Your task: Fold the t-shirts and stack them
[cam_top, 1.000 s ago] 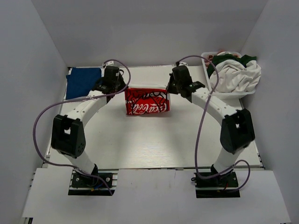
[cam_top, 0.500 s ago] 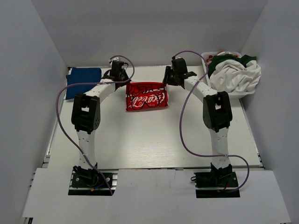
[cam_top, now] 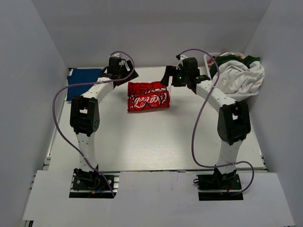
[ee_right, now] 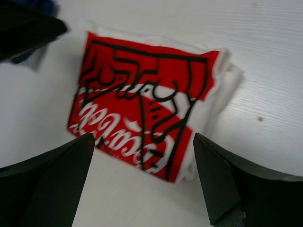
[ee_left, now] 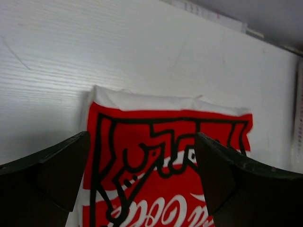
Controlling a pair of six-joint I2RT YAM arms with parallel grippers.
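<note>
Jaws spread wide and empty, left gripper (cam_top: 124, 73) and right gripper (cam_top: 171, 78) hover over the folded red-print t-shirt (cam_top: 147, 96), which lies flat, seemingly ready to stack on the blue t-shirt (cam_top: 84, 81)

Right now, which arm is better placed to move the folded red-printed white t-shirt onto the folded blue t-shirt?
Probably left. The folded blue t-shirt lies far left, beside the left fingers, open by the red-printed white t-shirt. The right fingers are farther from it.
</note>
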